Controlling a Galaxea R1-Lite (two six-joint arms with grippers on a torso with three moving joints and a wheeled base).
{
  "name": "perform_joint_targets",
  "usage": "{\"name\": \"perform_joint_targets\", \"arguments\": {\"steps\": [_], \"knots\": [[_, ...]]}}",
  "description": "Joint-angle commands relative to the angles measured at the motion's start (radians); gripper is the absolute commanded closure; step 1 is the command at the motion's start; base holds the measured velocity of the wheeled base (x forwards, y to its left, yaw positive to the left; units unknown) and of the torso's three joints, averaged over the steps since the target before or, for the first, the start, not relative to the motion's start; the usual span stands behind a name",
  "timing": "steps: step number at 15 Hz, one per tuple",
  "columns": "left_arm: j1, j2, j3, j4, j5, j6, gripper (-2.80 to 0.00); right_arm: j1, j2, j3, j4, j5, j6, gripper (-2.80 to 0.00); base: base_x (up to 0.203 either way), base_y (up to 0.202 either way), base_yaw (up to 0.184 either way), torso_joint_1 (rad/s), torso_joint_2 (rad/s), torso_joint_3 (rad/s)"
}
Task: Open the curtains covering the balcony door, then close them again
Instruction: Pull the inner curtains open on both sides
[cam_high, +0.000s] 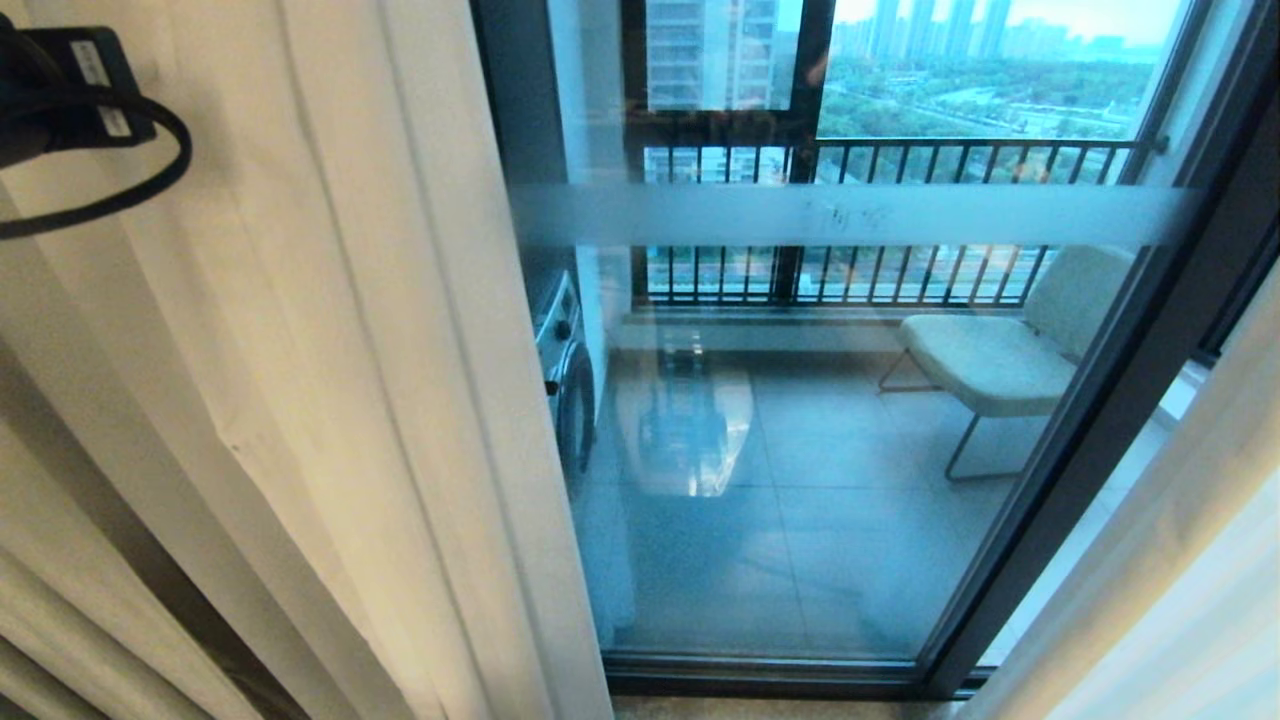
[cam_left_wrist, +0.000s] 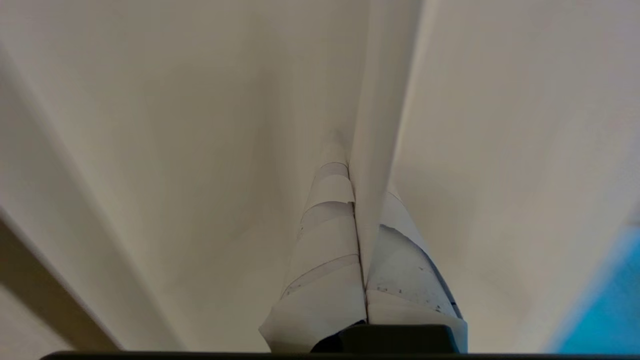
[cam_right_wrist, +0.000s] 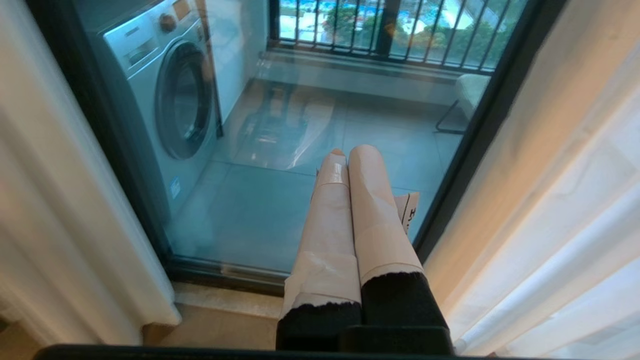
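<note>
The left cream curtain (cam_high: 330, 350) hangs in long pleats beside the bared glass of the balcony door (cam_high: 800, 450), which carries a frosted stripe (cam_high: 850, 215). My left gripper (cam_left_wrist: 362, 175) is shut on a vertical fold of this curtain (cam_left_wrist: 175, 150), the fabric pinched between its taped fingers. Only that arm's black wrist and cable (cam_high: 70, 90) show at the head view's upper left. The right curtain (cam_high: 1180, 560) hangs at the right edge. Low before the door glass (cam_right_wrist: 260, 210), my right gripper (cam_right_wrist: 350, 152) is shut on nothing, beside the right curtain (cam_right_wrist: 550, 200).
Behind the glass stand a washing machine (cam_high: 570, 370) on the left, a pale chair (cam_high: 1000, 360) on the right and a black-barred railing (cam_high: 900, 160) at the back. The door's black frame (cam_high: 1100, 420) runs down at the right, its bottom track (cam_right_wrist: 225, 275) along the floor.
</note>
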Motion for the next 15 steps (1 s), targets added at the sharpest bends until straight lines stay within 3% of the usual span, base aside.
{"name": "perform_joint_targets", "arguments": {"steps": [1, 15], "knots": [[0.002, 0.003, 0.002, -0.002, 0.000, 0.001, 0.00, 0.000, 0.000, 0.000, 0.000, 0.000, -0.001, 0.00, 0.000, 0.000, 0.000, 0.000, 0.00, 0.000], [0.001, 0.003, 0.000, -0.007, -0.015, 0.004, 0.00, 0.000, 0.000, 0.000, 0.000, 0.000, -0.001, 0.00, 0.000, 0.000, 0.000, 0.000, 0.00, 0.000]]}}
